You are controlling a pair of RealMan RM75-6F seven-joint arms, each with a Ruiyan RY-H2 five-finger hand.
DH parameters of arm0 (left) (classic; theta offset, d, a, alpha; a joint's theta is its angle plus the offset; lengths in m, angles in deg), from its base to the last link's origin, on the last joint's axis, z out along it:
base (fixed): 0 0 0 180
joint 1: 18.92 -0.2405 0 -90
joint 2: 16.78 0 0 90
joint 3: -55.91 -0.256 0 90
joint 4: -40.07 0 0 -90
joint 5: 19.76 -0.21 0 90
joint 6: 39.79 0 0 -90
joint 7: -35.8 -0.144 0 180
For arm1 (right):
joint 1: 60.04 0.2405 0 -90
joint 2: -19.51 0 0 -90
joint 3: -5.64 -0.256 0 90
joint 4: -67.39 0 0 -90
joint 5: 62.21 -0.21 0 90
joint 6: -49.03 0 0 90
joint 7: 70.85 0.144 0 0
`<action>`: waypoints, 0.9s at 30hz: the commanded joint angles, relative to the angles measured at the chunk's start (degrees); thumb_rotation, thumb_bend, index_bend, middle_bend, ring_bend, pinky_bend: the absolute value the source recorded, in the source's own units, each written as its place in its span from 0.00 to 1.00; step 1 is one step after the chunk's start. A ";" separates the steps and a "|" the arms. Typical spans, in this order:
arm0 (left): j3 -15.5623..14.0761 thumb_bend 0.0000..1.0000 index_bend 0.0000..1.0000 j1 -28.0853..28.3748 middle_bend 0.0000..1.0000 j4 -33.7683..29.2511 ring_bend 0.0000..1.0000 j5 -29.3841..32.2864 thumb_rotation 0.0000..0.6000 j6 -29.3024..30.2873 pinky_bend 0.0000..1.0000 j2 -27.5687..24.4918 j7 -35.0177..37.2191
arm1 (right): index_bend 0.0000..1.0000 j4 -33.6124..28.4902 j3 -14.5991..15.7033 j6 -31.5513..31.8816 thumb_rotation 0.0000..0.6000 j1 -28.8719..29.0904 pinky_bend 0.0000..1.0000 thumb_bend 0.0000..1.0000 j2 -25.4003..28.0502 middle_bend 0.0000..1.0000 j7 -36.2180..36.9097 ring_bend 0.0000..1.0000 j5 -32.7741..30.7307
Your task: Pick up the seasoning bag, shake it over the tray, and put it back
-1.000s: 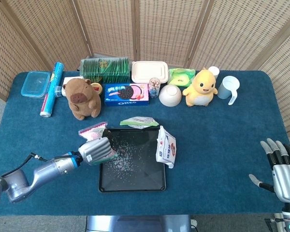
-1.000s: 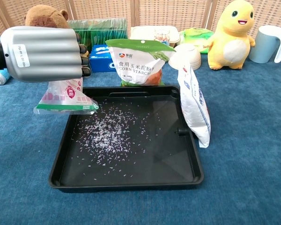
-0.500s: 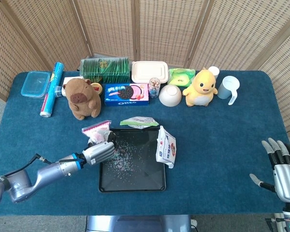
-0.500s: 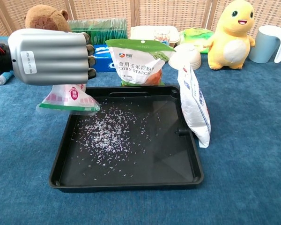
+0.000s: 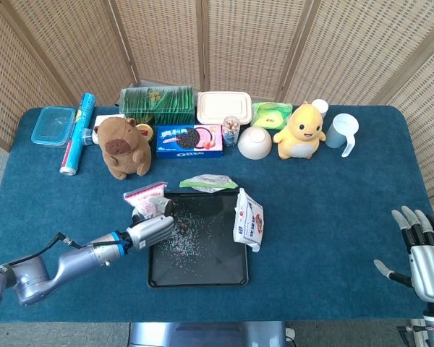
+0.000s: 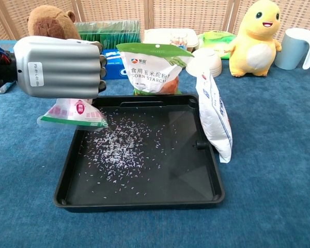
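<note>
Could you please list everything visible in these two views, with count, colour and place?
seasoning bag: 1, pink and green, held over the tray's left edge
tray: 1, black, table centre, white grains scattered inside
corn starch bag: 1, white and green, behind the tray
white bag: 1, against the tray's right rim
capybara plush: 1, brown, back left
Oreo box: 1, blue, back centre
bowl: 1, white, back centre
duck plush: 1, yellow, back right
pitcher: 1, pale blue, back right
left hand: 1, silver, holds the seasoning bag
right hand: 1, silver, fingers spread, at the table's right edge
</note>
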 commanded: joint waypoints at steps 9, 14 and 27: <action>0.59 0.40 0.87 -3.95 0.65 -1.94 0.55 6.12 1.00 7.28 0.62 1.05 8.42 | 0.02 0.00 0.00 0.35 0.81 -0.21 0.04 0.00 0.36 0.00 0.77 0.01 0.04; -0.97 0.40 0.87 -9.04 0.65 0.05 0.55 7.17 1.00 17.60 0.62 2.71 23.53 | 0.02 -0.19 -0.02 0.21 0.82 -0.11 0.04 0.00 0.33 0.00 0.78 0.01 0.07; -3.72 0.38 0.87 -23.29 0.65 14.80 0.55 14.25 1.00 39.16 0.50 14.99 67.27 | 0.02 -0.37 0.33 -0.45 0.82 0.11 0.04 0.00 -0.29 0.00 -0.64 0.01 0.22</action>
